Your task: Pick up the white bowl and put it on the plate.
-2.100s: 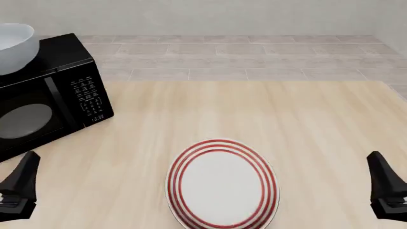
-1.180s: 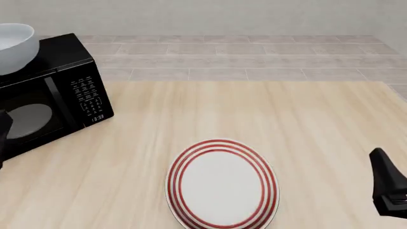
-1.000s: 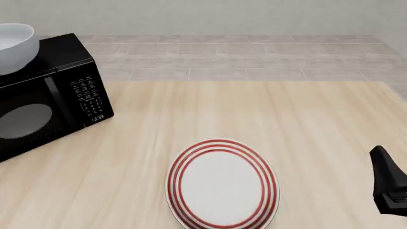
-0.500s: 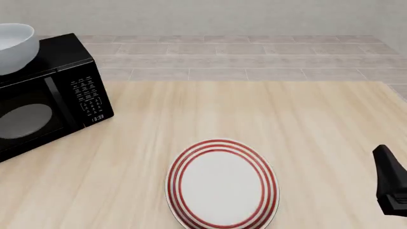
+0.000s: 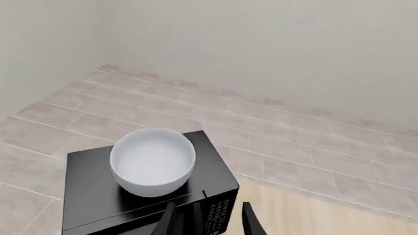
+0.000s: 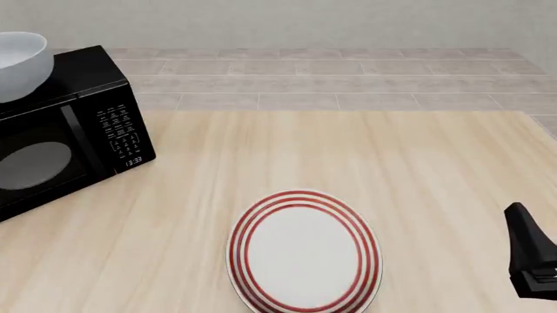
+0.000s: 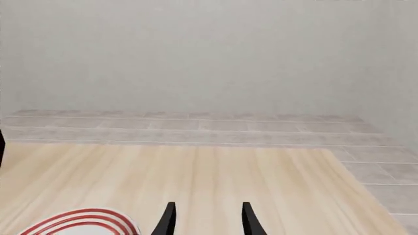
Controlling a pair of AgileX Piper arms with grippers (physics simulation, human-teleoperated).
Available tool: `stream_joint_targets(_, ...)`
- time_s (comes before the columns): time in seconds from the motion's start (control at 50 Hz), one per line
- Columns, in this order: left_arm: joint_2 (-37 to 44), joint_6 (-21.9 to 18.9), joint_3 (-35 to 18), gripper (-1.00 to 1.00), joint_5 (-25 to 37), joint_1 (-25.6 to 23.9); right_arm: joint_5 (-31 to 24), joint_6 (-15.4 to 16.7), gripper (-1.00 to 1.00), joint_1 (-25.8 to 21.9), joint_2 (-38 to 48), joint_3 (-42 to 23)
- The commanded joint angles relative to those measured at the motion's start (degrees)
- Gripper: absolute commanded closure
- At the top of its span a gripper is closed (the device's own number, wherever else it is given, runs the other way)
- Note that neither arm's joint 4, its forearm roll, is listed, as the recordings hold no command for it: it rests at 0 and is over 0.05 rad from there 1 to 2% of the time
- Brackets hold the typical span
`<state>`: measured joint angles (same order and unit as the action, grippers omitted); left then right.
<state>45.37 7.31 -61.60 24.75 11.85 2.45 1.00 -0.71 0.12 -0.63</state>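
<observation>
The left arm has gone from the front view altogether, where a couple of seconds back its tool sat low at the near-left edge of the bench [image 6: 418, 150]. It has climbed: the left wrist camera looks down from above on the white bowl [image 5: 152, 161], which stands upright on top of the black microwave [image 5: 140, 196] at the bench's far left. The left tool [image 5: 207, 218] shows two finger tips parted with nothing between them, short of the bowl. The right tool [image 7: 207, 218] is likewise spread and empty, barely moved, low at the right edge. The plate [image 6: 304, 251] lies bare near the front centre, well apart from the bowl. I'd call this the approach: the left arm is lining up for a reach at the rim.
</observation>
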Motion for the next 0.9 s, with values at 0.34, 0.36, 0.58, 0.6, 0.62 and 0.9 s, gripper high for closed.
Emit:
stream_joint_targets(0.34,15.11,2.71,-14.04,-1.0,4.24,14.38,-0.12,0.45,-1.0,-0.91,0.17,-0.89)
stream_joint_targets(0.36,15.12,2.71,-14.05,-1.0,4.25,14.38,-0.12,0.45,-1.0,-0.91,0.17,-0.89)
stream_joint_targets(0.58,21.97,1.91,-20.22,-1.0,7.44,15.79,-0.22,0.38,-1.0,-1.63,0.07,-0.88)
stream_joint_targets(0.6,21.98,1.91,-20.25,-1.0,7.45,15.79,-0.22,0.38,-1.0,-1.63,0.06,-0.88)
stream_joint_targets(0.62,22.98,2.21,-21.07,-1.0,7.53,16.32,-0.2,0.34,-1.0,-1.84,0.07,-0.91)
stream_joint_targets(0.9,30.51,4.06,-27.32,-1.0,11.18,17.54,1.29,0.18,-1.0,-2.78,0.59,0.05)
